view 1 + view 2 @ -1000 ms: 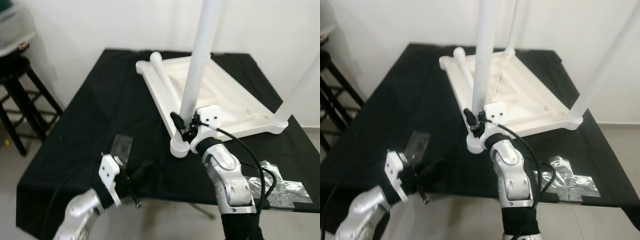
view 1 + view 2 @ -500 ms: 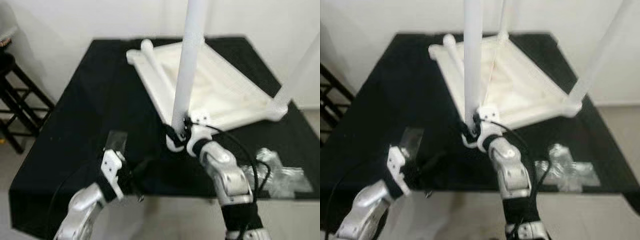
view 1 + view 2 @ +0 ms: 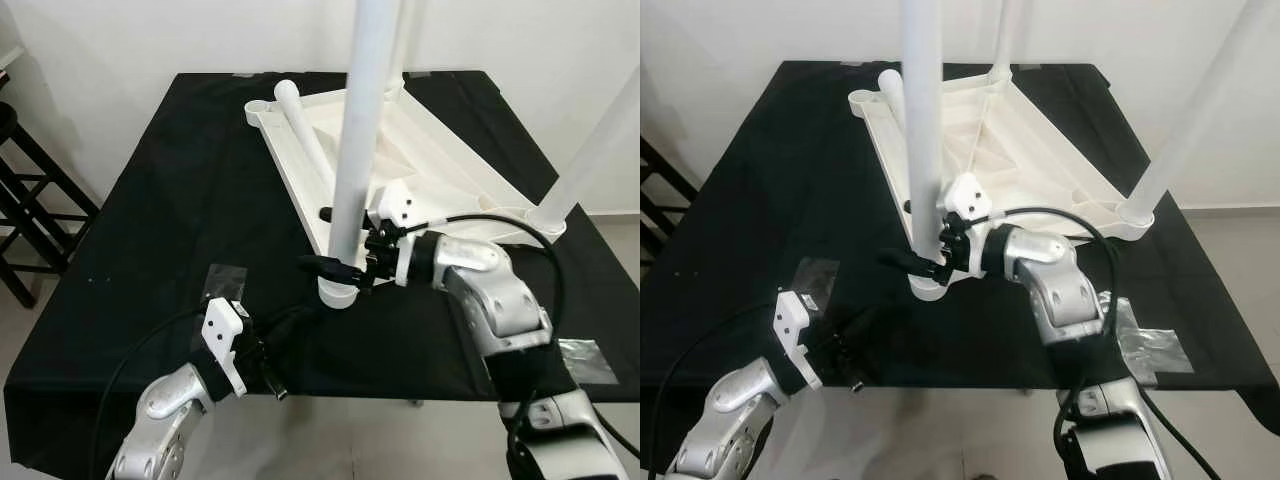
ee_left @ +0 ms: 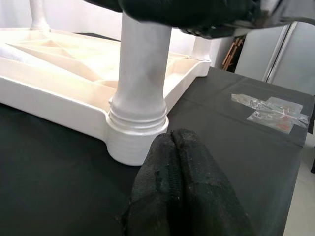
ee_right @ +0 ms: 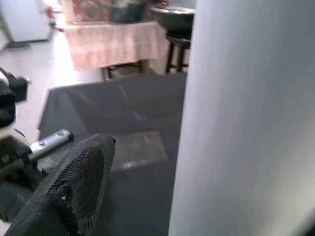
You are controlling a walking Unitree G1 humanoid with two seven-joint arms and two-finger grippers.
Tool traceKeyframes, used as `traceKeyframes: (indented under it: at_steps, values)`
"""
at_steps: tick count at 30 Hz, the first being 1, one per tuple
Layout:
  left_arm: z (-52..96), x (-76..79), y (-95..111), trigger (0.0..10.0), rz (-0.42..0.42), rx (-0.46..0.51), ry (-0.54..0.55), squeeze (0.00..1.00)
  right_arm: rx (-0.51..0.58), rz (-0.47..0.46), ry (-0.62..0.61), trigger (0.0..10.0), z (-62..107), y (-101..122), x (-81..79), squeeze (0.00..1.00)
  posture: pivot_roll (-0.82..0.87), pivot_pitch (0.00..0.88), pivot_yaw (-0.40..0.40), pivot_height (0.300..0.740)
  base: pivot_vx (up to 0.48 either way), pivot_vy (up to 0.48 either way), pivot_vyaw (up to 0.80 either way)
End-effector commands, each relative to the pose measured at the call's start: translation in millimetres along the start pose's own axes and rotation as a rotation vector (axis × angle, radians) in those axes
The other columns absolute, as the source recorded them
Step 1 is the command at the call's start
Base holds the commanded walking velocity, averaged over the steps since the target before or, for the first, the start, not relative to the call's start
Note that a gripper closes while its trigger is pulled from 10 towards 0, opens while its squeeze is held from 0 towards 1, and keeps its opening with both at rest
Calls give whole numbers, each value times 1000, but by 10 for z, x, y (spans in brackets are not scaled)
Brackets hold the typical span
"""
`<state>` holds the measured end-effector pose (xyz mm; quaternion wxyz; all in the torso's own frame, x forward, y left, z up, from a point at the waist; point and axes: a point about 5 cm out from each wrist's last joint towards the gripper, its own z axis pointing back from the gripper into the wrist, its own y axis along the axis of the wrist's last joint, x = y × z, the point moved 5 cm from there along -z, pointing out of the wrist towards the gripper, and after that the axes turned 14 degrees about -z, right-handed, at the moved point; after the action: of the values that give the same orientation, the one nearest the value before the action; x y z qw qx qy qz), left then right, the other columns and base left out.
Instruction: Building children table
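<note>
The upturned white tabletop (image 3: 430, 180) lies on the black surface (image 3: 180, 220). The right end effector (image 3: 335, 268) holds its fingers open around 1 upright leg (image 3: 358, 150). The left end effector (image 4: 179, 189), fingers pressed together, sits near its socket (image 4: 133, 140).

Both eye views look down from above the black table's near edge (image 3: 420, 385). Each wrist view sits low, close to the near-corner leg (image 4: 140, 78), the part all views share
</note>
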<state>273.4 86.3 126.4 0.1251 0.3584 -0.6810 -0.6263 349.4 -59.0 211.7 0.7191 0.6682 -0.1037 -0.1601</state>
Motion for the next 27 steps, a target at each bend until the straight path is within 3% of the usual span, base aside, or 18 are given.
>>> traceKeyframes:
  at_steps: [1,2,3,4,5,10,17,22,23,24,25,26,27]
  values:
    - [26,22,-67,10000,11,-23,-1,0,20,-12,76,10000,-51,6,-78,0,34,108,0,740,0,0,0]
    - [26,22,-67,10000,11,-23,-1,0,20,-12,76,10000,-51,6,-78,0,34,108,0,740,0,0,0]
    - [25,24,-67,10000,10,-24,-2,0,28,-27,82,3529,-47,22,-46,0,36,106,1,740,0,0,0]
    - [25,24,-67,10000,10,-24,-2,0,28,-27,82,3529,-47,22,-46,0,36,106,1,740,0,0,0]
    - [26,27,-66,10000,11,-24,-3,0,30,-37,103,0,-30,38,-10,0,37,106,0,740,0,0,0]
    - [28,33,-65,10000,13,-23,-3,0,28,-65,123,0,40,34,87,0,35,109,0,740,0,0,0]
    - [37,30,-58,10000,14,-21,-2,0,53,-99,36,0,133,-57,191,0,30,115,4,740,0,0,0]
    - [50,31,-50,10000,13,-22,-4,0,71,-140,-147,0,199,-256,280,0,28,126,-2,740,0,0,0]
    - [56,30,-47,10000,14,-21,-3,0,62,-166,-256,0,181,-382,306,0,23,132,-3,740,0,0,0]
    - [65,28,-41,10000,14,-21,-3,0,82,-221,-532,0,201,-541,436,0,23,137,-5,740,0,0,0]
    - [65,28,-41,10000,14,-21,-3,0,82,-221,-532,0,201,-541,436,0,23,137,-5,740,0,0,0]
    - [72,26,-38,10000,14,-21,-2,0,91,-259,-728,0,261,-653,510,0,23,139,-4,740,0,0,0]
    - [76,24,-33,10000,13,-21,-2,0,79,-270,-831,0,268,-800,381,0,25,146,-3,740,0,0,0]
